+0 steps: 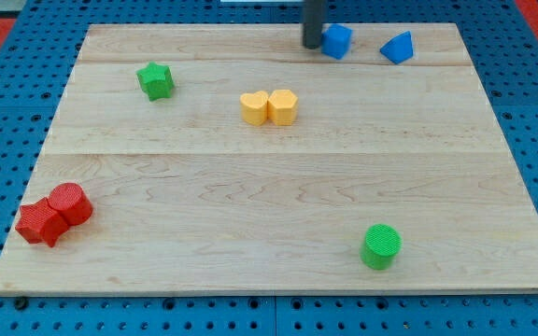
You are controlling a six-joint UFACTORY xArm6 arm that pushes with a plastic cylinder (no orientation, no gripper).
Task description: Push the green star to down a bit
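The green star [155, 80] lies on the wooden board [278, 187] near the view's top left. My tip [313, 44] is at the view's top centre, far to the right of the star and slightly above it. The tip stands just left of a blue block [337, 41], close to it or touching; I cannot tell which.
A second blue block [397, 48] lies right of the first. Two yellow blocks [269, 107] sit side by side, touching, near the upper middle. A red cylinder [69, 203] and a red block [41, 222] touch at the bottom left. A green cylinder [380, 245] is at the bottom right.
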